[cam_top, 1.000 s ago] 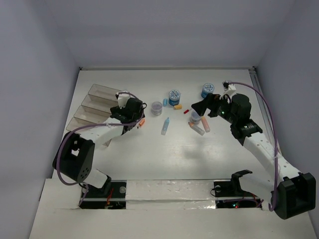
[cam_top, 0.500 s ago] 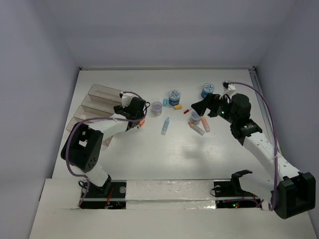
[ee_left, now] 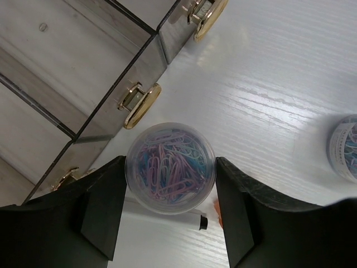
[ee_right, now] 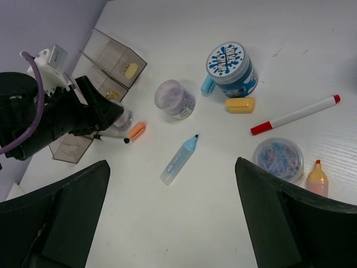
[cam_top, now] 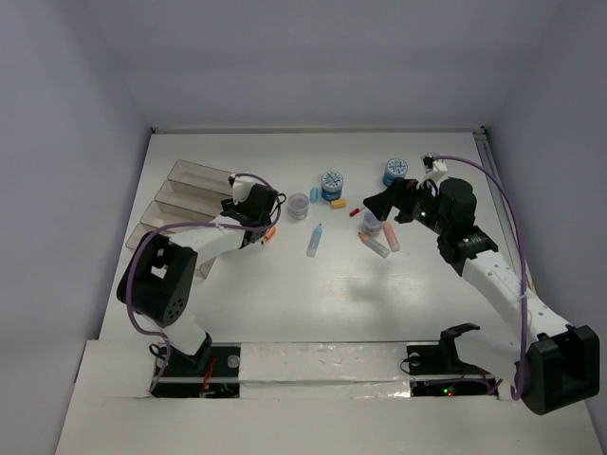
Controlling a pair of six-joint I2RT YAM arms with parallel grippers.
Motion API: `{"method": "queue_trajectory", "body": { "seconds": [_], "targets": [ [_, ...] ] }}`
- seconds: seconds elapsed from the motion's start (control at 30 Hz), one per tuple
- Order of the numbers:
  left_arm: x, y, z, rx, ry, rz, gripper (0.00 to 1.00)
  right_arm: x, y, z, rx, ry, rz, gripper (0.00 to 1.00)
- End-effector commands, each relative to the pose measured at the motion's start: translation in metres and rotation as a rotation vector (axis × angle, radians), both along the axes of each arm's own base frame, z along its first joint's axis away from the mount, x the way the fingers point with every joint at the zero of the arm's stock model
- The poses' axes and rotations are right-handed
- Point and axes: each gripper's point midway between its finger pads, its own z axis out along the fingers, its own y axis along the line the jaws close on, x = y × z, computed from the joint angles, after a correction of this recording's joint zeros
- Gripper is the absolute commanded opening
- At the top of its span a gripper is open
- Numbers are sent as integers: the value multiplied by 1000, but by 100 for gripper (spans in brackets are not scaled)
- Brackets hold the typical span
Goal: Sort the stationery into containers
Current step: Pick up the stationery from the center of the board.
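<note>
Holding a clear tub of paper clips squarely between the fingers of the left gripper, on the white surface just right of the clear bins, with the right gripper spread wide above markers at right.

A clear tub of paper clips stands upright beside the clear bins.

Clip tub clear, pink-blue-lilac contents. Lidded tub blue, white splat top. Pen white, red-capped.
</note>
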Motion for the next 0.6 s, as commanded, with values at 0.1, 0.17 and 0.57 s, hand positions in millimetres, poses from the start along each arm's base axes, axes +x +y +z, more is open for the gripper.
{"method": "queue_trajectory", "body": {
  "seconds": [0.1,0.17,0.57],
  "targets": [
    [8,-22,61,-81,-121,-72,35,3,5,11,11,-53,12,100],
    [11,-35,92,-138,-180,-118,33,4,4,11,9,-51,9,100],
    [76,6,199,-183,-366,-69,31,4,2,9,5,-54,-6,100]
  ]
}}
